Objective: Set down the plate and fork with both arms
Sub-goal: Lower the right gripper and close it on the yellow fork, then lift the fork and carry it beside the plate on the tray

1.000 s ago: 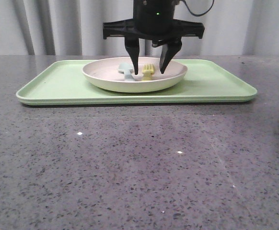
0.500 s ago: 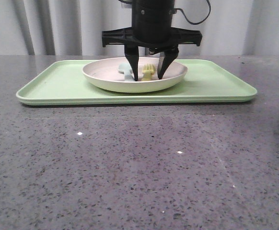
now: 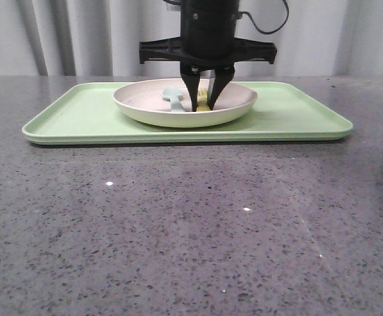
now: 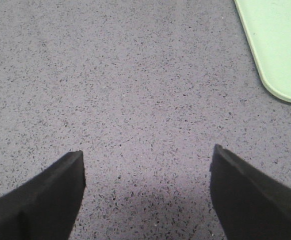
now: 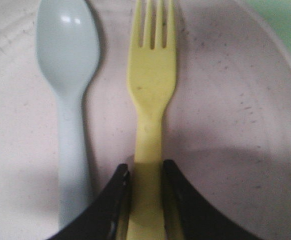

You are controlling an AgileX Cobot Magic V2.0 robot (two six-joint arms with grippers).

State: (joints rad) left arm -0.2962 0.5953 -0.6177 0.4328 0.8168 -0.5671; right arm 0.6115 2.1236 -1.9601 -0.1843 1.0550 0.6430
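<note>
Nearest the camera it's just bare table (image 3: 191,224), a speckled grey stone-look top with a slight sheen and a couple of bright glints. The left end effector (image 4: 146,172) hangs over that same granite-ish surface, its two matte black wedge fingers spread wide with nothing between them, one rounded corner of the tray poking into its wrist view.

Further back, toward the far edge of the table, sits the flat rectangular light green tray (image 3: 79,112), smooth plastic look, rounded corners, low raised lip. On its middle is the plate (image 3: 142,108), round and shallow, cream outside, pinkish and faintly speckled inside, with a raised rim.

Lying in the plate side by side are a pale blue spoon (image 5: 68,75) with a glossy bowl and the fork (image 5: 150,90), bright yellow plastic, short tines, handle narrowing below the head. They're just beside each other, not touching.

The right end effector (image 3: 203,105) comes straight down into the plate, pointed black fingers clenched on the fork's handle; the wrist view shows both tips pressed against its sides.

No readable labels or writing anywhere
</note>
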